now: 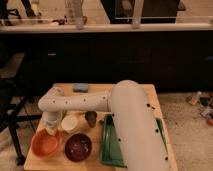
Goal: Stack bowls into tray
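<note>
The orange bowl (46, 144) sits at the front left of the wooden table. The maroon bowl (78, 146) sits just right of it. The green tray (111, 145) lies to the right, largely hidden behind my white arm. My gripper (50, 127) hangs straight down over the far rim of the orange bowl, at or just above it. The tray's visible part holds no bowl.
A small white bowl (70, 122) and a dark metal cup (90, 118) stand behind the two bowls. A blue sponge (81, 87) lies at the table's far edge. A dark counter runs behind the table. A black stand is at the left.
</note>
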`<state>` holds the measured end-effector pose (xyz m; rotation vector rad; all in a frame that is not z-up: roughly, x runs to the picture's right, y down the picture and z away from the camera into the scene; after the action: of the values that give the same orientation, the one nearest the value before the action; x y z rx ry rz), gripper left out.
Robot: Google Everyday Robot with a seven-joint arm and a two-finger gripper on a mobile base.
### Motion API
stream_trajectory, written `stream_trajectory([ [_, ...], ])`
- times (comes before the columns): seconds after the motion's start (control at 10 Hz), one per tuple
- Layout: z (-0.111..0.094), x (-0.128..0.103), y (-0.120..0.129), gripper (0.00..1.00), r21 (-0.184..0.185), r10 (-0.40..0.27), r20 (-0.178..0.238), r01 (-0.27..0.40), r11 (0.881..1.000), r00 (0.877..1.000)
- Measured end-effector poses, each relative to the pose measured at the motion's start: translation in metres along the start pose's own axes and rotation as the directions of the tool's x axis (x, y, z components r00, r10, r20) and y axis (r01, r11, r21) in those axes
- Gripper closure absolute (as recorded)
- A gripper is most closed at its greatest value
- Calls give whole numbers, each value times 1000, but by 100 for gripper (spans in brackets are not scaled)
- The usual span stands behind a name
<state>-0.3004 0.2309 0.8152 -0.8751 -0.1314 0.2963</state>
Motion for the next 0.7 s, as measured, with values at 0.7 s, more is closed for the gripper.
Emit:
stream_trajectory([
  [0.7,-64,-20,14,100,104,-79,27,76,992,997],
])
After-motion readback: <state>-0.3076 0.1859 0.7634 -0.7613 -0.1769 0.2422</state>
